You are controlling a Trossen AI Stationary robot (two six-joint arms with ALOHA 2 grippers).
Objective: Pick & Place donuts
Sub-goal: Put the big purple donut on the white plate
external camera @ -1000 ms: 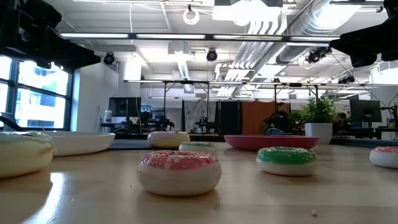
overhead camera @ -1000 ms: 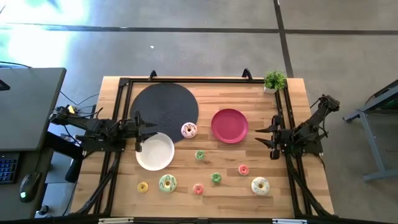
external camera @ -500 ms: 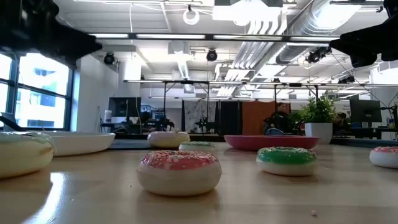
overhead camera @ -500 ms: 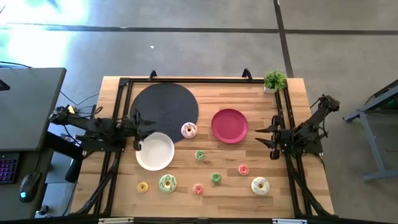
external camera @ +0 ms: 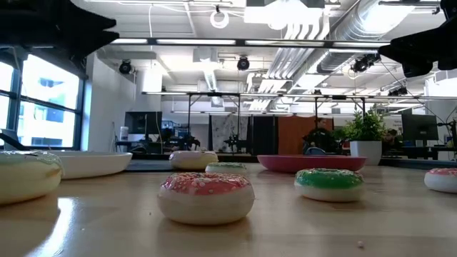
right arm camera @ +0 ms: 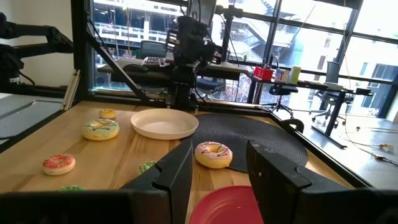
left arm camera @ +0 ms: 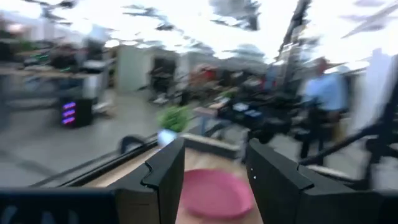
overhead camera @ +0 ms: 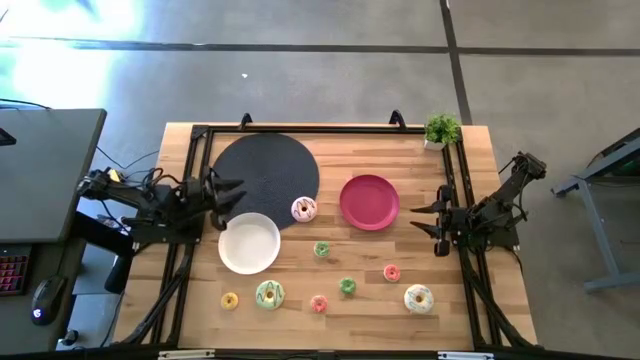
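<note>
Several toy donuts lie flat on the wooden table. A large pink one [overhead camera: 304, 209] sits between the two plates. Toward the near edge lie a large green one [overhead camera: 269, 294], a large white-yellow one [overhead camera: 419, 298], and small green [overhead camera: 321, 249], green [overhead camera: 347, 287], orange-pink [overhead camera: 391, 272], pink [overhead camera: 319, 303] and yellow [overhead camera: 229, 300] ones. My left gripper [overhead camera: 230, 193] hangs open at the table's left, above the black mat's edge, beyond the white plate. My right gripper [overhead camera: 418, 218] is open at the table's right, beside the pink plate. In the right wrist view the pink donut [right arm camera: 213, 154] lies ahead of the fingers.
A white plate [overhead camera: 249, 243] and a pink plate [overhead camera: 369, 201] lie mid-table, with a round black mat [overhead camera: 265, 175] behind them. A small potted plant [overhead camera: 441, 130] stands at the far right corner. A black frame [overhead camera: 300, 128] runs along the table's edges. People stand in the room beyond.
My left gripper has risen and moved toward the far edge, off the white plate's rim and over the black mat's edge; it has tipped up to a level look across the table. The right arm and the donuts have kept still.
</note>
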